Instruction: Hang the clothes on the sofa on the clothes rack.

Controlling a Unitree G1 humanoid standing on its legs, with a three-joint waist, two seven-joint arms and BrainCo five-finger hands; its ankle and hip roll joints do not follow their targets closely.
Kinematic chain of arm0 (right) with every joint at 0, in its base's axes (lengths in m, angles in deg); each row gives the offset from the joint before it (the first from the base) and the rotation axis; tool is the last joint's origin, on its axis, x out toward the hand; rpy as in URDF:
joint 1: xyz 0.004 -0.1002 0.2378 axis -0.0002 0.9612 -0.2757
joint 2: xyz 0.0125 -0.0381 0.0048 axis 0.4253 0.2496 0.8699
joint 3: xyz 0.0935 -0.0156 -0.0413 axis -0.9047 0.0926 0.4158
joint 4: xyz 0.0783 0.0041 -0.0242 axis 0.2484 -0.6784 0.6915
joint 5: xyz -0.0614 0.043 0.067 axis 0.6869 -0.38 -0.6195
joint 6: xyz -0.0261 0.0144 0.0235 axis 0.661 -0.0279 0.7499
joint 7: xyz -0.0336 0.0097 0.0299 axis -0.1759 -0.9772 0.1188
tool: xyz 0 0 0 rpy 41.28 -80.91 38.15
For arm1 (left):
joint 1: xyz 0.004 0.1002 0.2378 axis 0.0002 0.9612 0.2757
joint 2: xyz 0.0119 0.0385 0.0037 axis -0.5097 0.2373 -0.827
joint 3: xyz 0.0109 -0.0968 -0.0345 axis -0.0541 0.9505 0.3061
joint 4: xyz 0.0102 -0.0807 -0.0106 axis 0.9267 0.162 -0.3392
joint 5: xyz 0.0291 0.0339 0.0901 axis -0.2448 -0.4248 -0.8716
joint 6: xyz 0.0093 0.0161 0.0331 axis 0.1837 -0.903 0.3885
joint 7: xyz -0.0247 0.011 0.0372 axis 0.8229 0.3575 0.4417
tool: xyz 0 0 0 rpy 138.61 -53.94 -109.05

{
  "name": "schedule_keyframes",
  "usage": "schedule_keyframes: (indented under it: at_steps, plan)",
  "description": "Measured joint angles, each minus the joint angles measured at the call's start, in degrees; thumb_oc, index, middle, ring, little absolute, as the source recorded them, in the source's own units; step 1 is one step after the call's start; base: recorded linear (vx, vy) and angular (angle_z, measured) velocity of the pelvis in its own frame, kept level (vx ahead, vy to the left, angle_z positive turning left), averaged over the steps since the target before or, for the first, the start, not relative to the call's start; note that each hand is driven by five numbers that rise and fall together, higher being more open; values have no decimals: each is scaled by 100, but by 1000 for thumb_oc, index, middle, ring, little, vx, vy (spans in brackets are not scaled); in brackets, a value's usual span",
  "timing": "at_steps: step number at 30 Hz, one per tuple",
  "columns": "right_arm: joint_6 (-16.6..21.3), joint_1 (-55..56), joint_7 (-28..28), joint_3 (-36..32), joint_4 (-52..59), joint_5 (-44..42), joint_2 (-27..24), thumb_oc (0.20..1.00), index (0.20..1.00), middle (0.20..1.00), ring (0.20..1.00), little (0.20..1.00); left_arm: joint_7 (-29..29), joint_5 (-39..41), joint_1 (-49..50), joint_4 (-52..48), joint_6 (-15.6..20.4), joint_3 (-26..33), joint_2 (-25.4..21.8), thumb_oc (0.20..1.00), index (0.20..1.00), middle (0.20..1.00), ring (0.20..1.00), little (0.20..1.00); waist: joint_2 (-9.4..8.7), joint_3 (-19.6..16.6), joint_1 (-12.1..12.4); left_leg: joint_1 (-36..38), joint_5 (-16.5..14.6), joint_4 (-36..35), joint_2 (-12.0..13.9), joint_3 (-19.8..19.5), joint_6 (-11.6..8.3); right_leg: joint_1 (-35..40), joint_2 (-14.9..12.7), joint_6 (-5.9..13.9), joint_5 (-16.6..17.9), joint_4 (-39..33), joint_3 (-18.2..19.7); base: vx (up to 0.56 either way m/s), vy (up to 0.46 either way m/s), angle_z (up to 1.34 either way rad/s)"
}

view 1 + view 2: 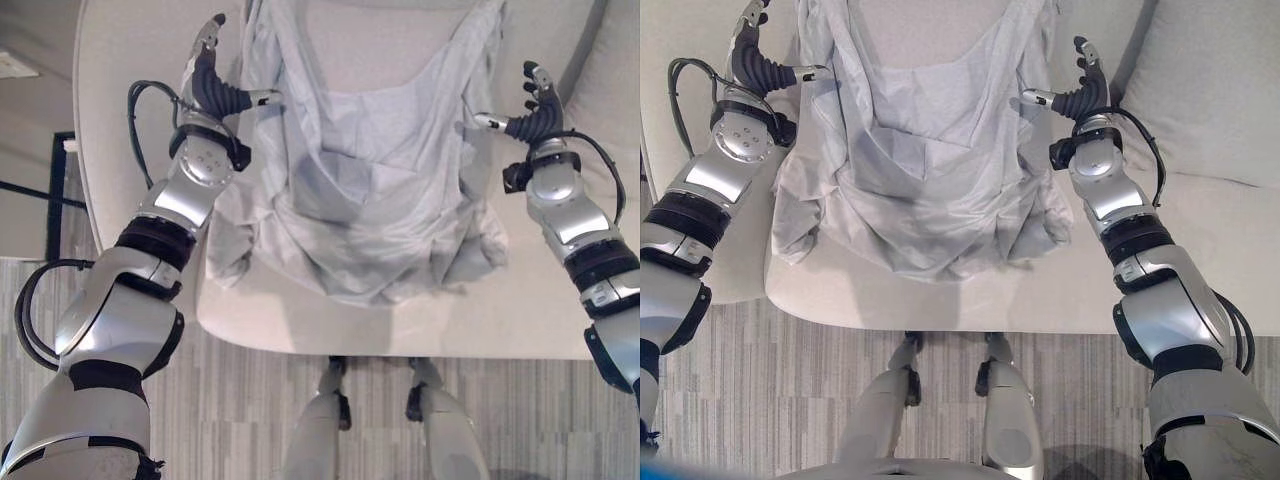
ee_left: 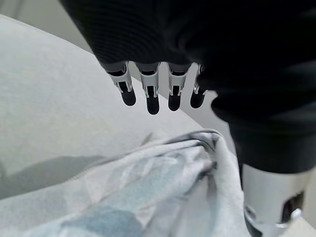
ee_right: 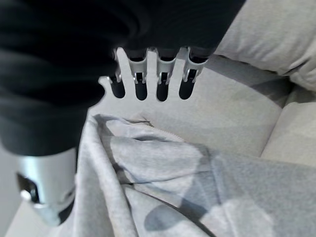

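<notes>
Clothes (image 1: pixel 370 190), soft, light and limp, are spread on the sofa (image 1: pixel 130 120) between the left hand (image 1: pixel 215 85) and right hand (image 1: pixel 535 110), both spread and empty; the bunched edges by each thumb are judged best pinched.

A pale grey garment (image 1: pixel 370 170) lies mid-frame on the sofa (image 1: pixel 130 120), open left hand (image 1: pixel 215 85) and right hand (image 1: pixel 535 110) flanking it.
</notes>
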Motion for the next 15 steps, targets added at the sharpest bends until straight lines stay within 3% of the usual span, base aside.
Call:
schedule_keyframes:
  at_steps: [15]
  plan:
    - [-67,-58,268,680,0,-212,8,1000,1000,1000,1000,1000,505,888,242,344,-120,11,268,1000,1000,1000,1000,1000,2,-5,-19,21,82,0,-32,-1,14,18,-29,-26,75,-1,3,1,-1,0]
